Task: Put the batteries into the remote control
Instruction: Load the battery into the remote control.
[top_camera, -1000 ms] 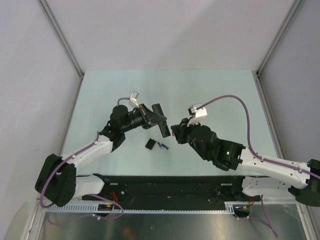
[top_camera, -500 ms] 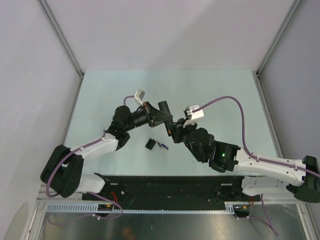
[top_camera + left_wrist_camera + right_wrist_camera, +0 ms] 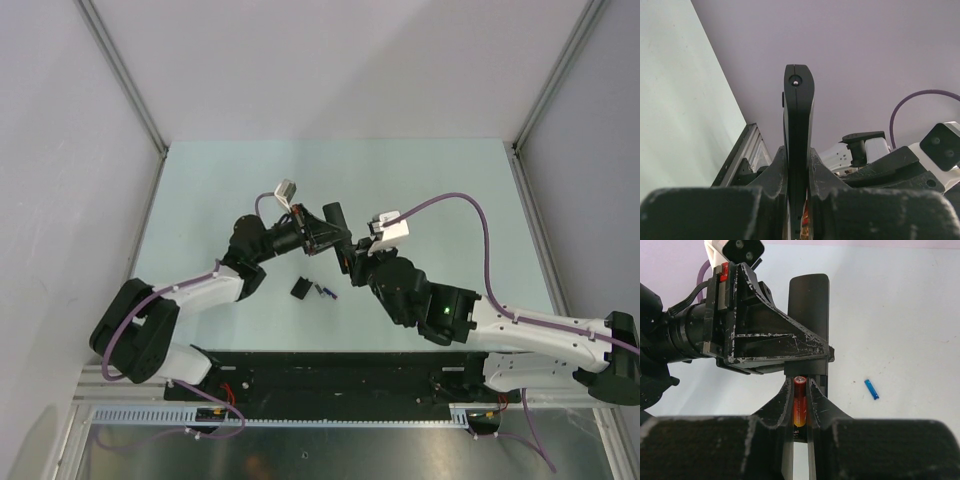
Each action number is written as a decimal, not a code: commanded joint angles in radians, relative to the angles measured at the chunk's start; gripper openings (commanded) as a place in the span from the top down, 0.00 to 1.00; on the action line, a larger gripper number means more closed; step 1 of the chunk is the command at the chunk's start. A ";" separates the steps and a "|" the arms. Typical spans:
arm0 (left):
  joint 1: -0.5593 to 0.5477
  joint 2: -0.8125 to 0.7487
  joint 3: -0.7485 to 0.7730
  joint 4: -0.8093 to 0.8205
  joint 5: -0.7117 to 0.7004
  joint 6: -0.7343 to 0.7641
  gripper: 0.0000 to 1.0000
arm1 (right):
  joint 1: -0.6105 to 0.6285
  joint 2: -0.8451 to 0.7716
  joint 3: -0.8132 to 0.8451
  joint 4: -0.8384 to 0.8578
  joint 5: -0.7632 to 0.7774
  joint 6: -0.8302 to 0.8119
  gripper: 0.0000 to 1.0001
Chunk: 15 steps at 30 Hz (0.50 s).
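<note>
Remote control (image 3: 798, 115) sits edge-on in the left gripper (image 3: 797, 162), whose fingers press against its two flat faces. The right gripper (image 3: 799, 390) pinches the red-orange battery (image 3: 799, 407), its tip right at the remote control's near end; contact cannot be told. A bluish battery (image 3: 871, 389) and the back panel (image 3: 299, 288) lie on the tabletop (image 3: 430, 180) near the remote control.

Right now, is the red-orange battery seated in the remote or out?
Out: the battery is pinched in the right gripper, tip at the remote the left gripper holds.
</note>
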<state>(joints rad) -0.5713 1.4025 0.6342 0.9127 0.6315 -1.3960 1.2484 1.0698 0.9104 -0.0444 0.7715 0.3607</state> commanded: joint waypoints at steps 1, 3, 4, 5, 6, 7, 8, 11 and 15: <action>-0.012 0.010 0.004 0.087 0.017 -0.028 1.00 | 0.006 -0.011 0.018 -0.028 0.045 -0.023 1.00; -0.013 0.016 0.007 0.091 0.023 -0.032 1.00 | 0.006 -0.005 0.018 -0.026 0.046 -0.035 1.00; -0.013 0.016 0.007 0.094 0.023 -0.032 0.99 | 0.006 -0.005 0.018 -0.028 0.046 -0.037 1.00; -0.013 0.015 0.007 0.094 0.023 -0.034 1.00 | 0.006 -0.001 0.018 -0.029 0.046 -0.037 1.00; -0.013 0.015 0.007 0.095 0.023 -0.034 1.00 | 0.008 0.001 0.018 -0.029 0.045 -0.037 1.00; -0.013 0.015 0.009 0.095 0.023 -0.034 1.00 | 0.006 0.001 0.018 -0.029 0.037 -0.035 1.00; -0.013 0.013 0.007 0.095 0.022 -0.034 1.00 | 0.006 0.002 0.018 -0.029 0.032 -0.034 1.00; -0.013 0.016 0.009 0.100 0.022 -0.034 1.00 | 0.006 0.010 0.018 -0.041 0.011 -0.022 1.00; -0.013 0.015 0.016 0.100 0.020 -0.026 1.00 | 0.008 0.016 0.034 -0.101 -0.031 0.018 1.00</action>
<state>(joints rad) -0.5777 1.4231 0.6342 0.9379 0.6350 -1.4132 1.2510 1.0740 0.9104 -0.0696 0.7609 0.3466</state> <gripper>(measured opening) 0.137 0.130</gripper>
